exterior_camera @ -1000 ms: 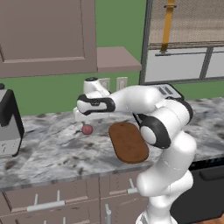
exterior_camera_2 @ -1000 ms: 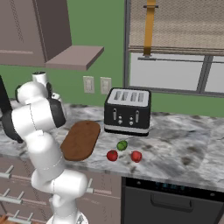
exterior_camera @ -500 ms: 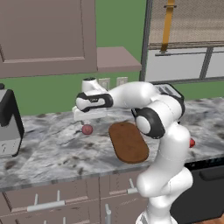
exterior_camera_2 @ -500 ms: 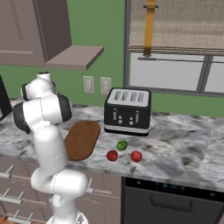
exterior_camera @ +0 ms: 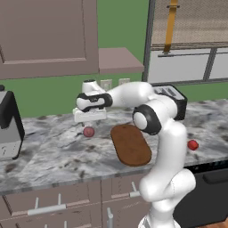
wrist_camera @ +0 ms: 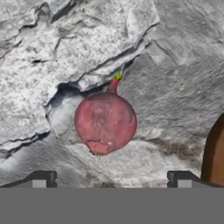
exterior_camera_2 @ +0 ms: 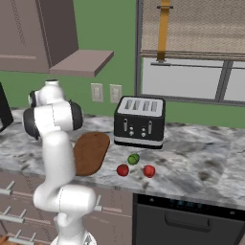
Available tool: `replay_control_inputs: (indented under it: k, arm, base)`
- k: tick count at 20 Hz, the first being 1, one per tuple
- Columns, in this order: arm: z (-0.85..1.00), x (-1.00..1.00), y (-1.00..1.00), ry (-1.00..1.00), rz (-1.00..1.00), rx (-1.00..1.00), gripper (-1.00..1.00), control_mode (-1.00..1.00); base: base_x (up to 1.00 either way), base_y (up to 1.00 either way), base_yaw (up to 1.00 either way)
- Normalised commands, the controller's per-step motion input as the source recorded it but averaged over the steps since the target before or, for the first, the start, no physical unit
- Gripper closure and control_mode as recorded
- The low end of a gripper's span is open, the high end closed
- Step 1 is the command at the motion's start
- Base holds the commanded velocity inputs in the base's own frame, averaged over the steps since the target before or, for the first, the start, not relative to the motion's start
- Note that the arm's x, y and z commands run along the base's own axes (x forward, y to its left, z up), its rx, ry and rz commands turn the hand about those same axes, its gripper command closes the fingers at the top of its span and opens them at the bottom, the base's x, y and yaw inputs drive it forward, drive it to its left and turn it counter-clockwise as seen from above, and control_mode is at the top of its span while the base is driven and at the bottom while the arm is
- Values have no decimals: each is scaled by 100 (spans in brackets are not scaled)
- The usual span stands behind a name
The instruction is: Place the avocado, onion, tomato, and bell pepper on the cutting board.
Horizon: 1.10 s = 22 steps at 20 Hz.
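Observation:
The onion (exterior_camera: 88,131) is a pinkish-red ball lying on the marble counter left of the cutting board (exterior_camera: 130,144). My gripper (exterior_camera: 89,120) hangs open just above it. In the hand view the onion (wrist_camera: 105,122) lies between and ahead of the fingertips (wrist_camera: 41,178), with the board's edge (wrist_camera: 215,157) at the right. The green avocado (exterior_camera_2: 133,159) lies right of the cutting board (exterior_camera_2: 91,152), with two small red items (exterior_camera_2: 123,170) (exterior_camera_2: 149,171) beside it. I cannot tell which one is the tomato and which the bell pepper.
A black toaster (exterior_camera_2: 139,121) stands behind the avocado. A dark coffee machine (exterior_camera: 9,124) sits at the counter's left end. Wall cabinets and a shelf hang above. The counter's front edge runs close below the board.
The arm's elbow has swung while the hand stayed over the onion and rose slightly. The jaws stayed open and the onion has not moved.

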Motion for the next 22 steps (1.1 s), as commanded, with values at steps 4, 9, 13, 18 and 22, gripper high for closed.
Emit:
replay_control_inputs:
  k: [4,9,13,18,22]
  arm:
    - [-18,28,6,5,0,0,-100,-100]
    - [-18,24,8,5,0,-1,-100,-100]
    - [-17,20,12,5,0,-2,-100,-100]
    - [-20,7,5,5,-2,-1,-100,-100]
    - [-17,0,0,2,-3,0,-100,-100]
  base:
    - [0,0,0]
    - [0,0,0]
    - [0,0,0]
    - [0,0,0]
    - [0,0,0]
